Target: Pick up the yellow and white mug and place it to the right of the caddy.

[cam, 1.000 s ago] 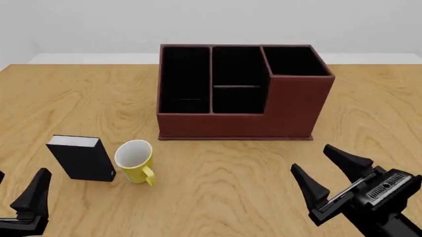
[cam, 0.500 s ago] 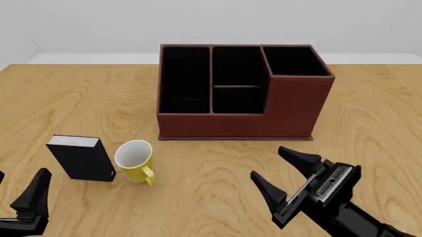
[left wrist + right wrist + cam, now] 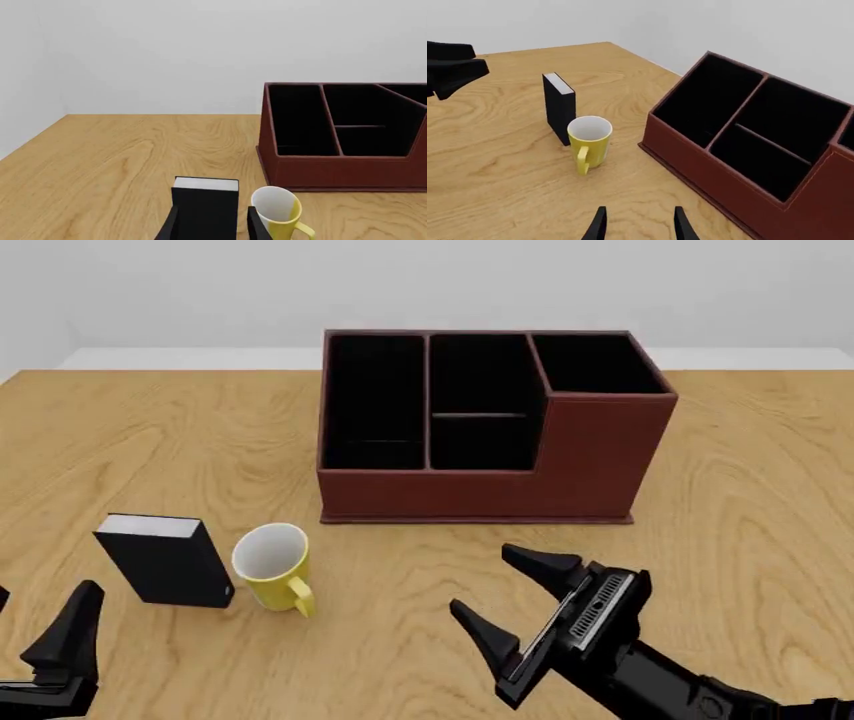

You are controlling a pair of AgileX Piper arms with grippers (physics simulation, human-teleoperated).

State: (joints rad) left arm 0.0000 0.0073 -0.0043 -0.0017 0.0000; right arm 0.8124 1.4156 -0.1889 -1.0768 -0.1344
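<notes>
right gripper [image 3: 521, 615] wide open, empty, apart from yellow and white mug [image 3: 274, 566]; mug upright on table [image 3: 400, 580] front-left of caddy [image 3: 481, 425], just beside black block [image 3: 160, 558]; left gripper [image 3: 208, 225] open, empty; risk: finger knocks block, topples mug

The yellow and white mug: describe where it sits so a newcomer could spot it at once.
Start at the big reddish-brown caddy at the middle of the wooden table. In the front view, look nearer and left of its front left corner: the yellow and white mug stands upright right beside a black block with a white top. It is the only round, yellow thing, with a loop handle.
</notes>
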